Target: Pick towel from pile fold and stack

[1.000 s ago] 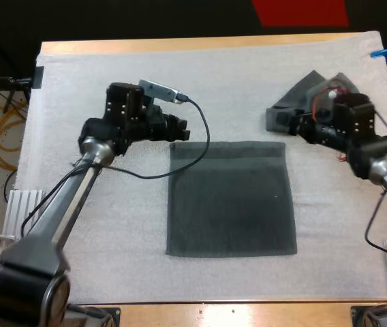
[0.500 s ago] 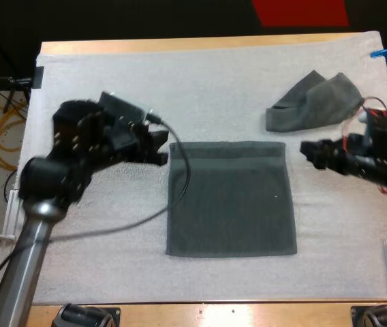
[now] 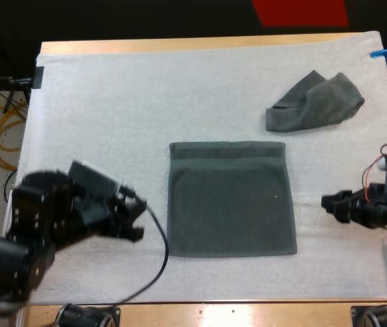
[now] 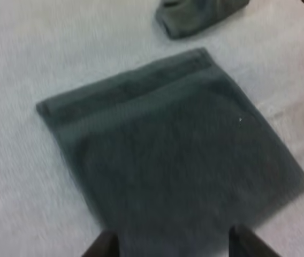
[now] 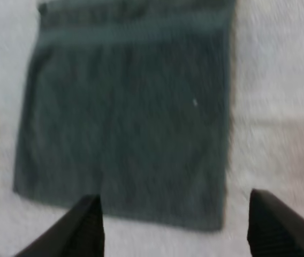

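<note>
Flat towel (image 3: 231,201) on white mat (image 3: 112,102), crumpled towel (image 3: 314,102) close behind it.

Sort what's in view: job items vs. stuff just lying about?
Job:
- flat towel, spread mid-mat
- crumpled towel, far right
- left gripper, open, left of the flat towel
- right gripper, open, right of it

Not the job:
- white mat
- wooden table

The flat towel (image 3: 231,201), between the left gripper (image 3: 134,219) and the right gripper (image 3: 331,206), is plain dark grey-green, with one woven band along the edge farthest from both and a pale speck on the right gripper's side. The crumpled towel (image 3: 314,102), beyond the right gripper, is the same grey-green. Both grippers are black. The mat (image 3: 112,102) is white. The counter (image 3: 180,44) is light wood.
</note>
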`<action>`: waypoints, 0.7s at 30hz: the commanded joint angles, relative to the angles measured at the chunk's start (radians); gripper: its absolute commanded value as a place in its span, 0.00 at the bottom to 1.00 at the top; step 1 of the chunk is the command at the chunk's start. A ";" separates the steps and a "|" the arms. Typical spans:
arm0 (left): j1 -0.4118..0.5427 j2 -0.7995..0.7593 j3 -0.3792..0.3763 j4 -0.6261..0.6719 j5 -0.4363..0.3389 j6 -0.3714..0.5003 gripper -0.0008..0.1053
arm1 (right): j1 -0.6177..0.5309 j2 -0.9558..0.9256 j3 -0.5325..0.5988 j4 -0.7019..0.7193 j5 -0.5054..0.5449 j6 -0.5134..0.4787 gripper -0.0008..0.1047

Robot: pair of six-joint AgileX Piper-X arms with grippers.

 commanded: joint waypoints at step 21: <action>-0.001 -0.124 0.531 -0.176 0.065 -0.154 0.43 | -0.001 0.048 0.448 -0.285 -0.026 0.093 0.54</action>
